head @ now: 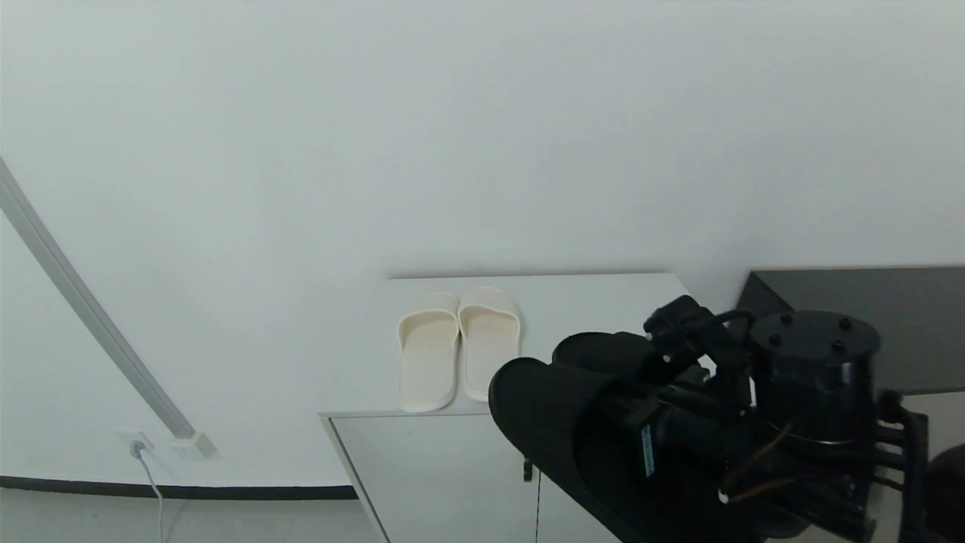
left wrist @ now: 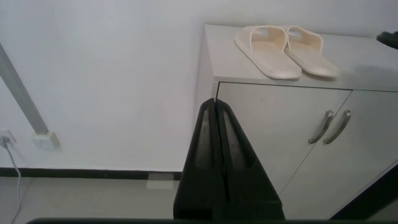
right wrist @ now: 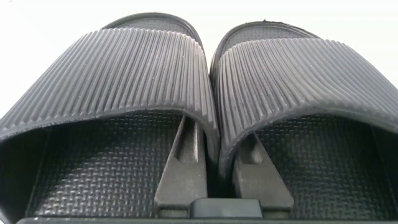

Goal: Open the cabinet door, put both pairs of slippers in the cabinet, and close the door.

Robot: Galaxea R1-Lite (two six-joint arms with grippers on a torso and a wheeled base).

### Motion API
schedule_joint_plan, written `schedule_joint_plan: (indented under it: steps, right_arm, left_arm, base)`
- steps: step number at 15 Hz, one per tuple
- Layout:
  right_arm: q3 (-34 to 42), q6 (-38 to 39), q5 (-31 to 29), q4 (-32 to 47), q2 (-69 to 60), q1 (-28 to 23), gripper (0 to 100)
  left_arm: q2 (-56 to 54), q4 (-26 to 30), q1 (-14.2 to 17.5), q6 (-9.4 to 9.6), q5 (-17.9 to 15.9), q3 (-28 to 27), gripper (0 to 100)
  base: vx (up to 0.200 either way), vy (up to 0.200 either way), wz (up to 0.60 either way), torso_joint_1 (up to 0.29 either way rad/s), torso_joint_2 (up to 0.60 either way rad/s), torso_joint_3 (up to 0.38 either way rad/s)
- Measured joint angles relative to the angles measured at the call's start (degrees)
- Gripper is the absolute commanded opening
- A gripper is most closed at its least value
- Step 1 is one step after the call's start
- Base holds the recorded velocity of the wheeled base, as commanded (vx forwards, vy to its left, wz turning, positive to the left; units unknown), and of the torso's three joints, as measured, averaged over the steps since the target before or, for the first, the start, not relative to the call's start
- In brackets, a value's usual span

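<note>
A cream pair of slippers (head: 458, 347) (left wrist: 286, 51) lies side by side on top of the white cabinet (head: 603, 294) (left wrist: 267, 137). Both cabinet doors are shut, with two metal handles (left wrist: 329, 126) at the middle seam. My right gripper (right wrist: 211, 168) is shut on the black pair of slippers (head: 558, 407) (right wrist: 199, 74), pinching their two inner side walls together. It holds them in the air in front of the cabinet's right part. My left gripper (left wrist: 216, 102) is shut on nothing and hangs in front of the cabinet's left front corner, some way off it.
A dark cabinet (head: 867, 302) stands right beside the white one. The white wall carries a slanted cable duct (head: 75, 302) and a socket with a plugged cable (head: 136, 445) to the left. Open floor lies left of the cabinet.
</note>
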Motion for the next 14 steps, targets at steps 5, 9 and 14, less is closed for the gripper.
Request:
schedule_joint_plan:
  steps: [5, 9, 14]
  right_arm:
    - [4.90, 0.05, 2.49, -0.26, -5.50, 1.43, 0]
    - [5.74, 0.07, 3.25, -0.30, -6.02, 1.66, 0]
    - [6.21, 0.00, 3.25, -0.30, -5.80, 1.44, 0]
  left_arm:
    - [0.00, 0.00, 0.00, 0.00, -0.09, -0.07, 0]
    - [0.00, 0.02, 0.00, 0.00, -0.11, -0.07, 0]
    - [0.00, 0.00, 0.00, 0.00, -0.11, -0.07, 0]
  base:
    - [0.000, 0.000, 0.00, 0.000, 0.00, 0.000]
    - [-0.150, 0.000, 0.00, 0.005, 0.00, 0.002]
    - [-0.120, 0.000, 0.00, -0.002, 0.00, 0.003]
